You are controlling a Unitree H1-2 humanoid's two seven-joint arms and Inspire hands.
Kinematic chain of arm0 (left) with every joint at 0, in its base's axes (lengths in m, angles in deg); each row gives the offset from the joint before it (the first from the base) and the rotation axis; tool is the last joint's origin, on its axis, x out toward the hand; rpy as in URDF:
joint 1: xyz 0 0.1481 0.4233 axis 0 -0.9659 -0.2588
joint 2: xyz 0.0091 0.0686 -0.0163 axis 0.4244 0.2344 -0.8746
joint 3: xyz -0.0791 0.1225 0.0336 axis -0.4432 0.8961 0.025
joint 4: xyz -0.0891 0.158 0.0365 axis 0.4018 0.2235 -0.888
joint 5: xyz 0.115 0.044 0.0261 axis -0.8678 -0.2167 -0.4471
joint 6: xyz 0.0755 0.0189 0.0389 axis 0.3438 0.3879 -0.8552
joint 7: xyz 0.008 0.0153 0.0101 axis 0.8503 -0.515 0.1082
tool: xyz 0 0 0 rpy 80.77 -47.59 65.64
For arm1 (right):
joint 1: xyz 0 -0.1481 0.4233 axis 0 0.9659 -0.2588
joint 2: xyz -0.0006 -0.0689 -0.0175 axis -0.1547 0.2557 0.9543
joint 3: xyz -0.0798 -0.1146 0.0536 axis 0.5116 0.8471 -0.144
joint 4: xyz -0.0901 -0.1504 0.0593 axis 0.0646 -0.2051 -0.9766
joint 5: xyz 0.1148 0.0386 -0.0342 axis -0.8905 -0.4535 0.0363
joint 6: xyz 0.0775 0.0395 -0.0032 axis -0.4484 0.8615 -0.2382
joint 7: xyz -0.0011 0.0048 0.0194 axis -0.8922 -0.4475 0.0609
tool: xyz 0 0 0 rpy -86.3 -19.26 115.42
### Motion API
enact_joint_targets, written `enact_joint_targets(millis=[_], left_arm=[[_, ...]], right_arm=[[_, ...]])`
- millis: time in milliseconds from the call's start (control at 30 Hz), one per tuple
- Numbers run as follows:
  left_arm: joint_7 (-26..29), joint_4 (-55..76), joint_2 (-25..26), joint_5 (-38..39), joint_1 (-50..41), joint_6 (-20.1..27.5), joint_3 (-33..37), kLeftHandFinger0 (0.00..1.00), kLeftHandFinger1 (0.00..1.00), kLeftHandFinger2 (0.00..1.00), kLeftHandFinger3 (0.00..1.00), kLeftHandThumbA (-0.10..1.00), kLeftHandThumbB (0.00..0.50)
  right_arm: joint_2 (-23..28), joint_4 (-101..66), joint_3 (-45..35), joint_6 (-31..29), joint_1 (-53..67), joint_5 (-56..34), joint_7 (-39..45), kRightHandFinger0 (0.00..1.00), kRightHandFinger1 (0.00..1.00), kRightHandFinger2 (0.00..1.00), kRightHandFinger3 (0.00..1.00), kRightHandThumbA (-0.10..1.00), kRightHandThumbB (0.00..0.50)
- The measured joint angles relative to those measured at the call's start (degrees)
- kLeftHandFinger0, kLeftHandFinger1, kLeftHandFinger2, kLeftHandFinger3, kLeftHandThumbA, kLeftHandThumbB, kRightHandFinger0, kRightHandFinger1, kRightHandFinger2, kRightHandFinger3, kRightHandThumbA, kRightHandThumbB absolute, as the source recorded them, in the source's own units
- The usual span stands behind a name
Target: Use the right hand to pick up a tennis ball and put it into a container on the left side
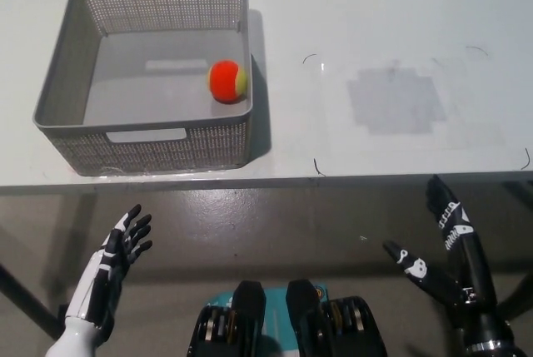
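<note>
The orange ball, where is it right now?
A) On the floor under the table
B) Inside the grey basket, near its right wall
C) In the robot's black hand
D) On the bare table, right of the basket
B: the orange ball lies on the floor of the grey basket, close to its right wall, while the black right hand and the white left hand are both open, below the table edge.

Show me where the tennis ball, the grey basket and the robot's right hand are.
tennis ball [227, 81], head view, on its orange face.
grey basket [179, 148], head view, on its near mesh wall.
right hand [441, 253], head view, middle of the open black hand.
</note>
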Motion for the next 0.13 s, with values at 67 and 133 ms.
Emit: enact_joint_targets(millis=[67, 133], left_arm=[[0.0, 0.0, 0.0, -0.01, -0.02, 0.04, 0.0, 1.0, 1.0, 1.0, 1.0, 1.0, 0.0], [0.0, -0.02, 0.0, 0.0, 0.0, 0.08, -0.01, 1.0, 1.0, 1.0, 1.0, 1.0, 0.009]], right_arm=[[-0.14, -0.25, 0.0, 0.26, 0.01, -0.08, 0.42, 1.0, 1.0, 1.0, 1.0, 1.0, 0.348], [-0.17, -0.27, 0.0, 0.43, -0.05, -0.17, 0.74, 1.0, 1.0, 1.0, 1.0, 1.0, 0.344]])
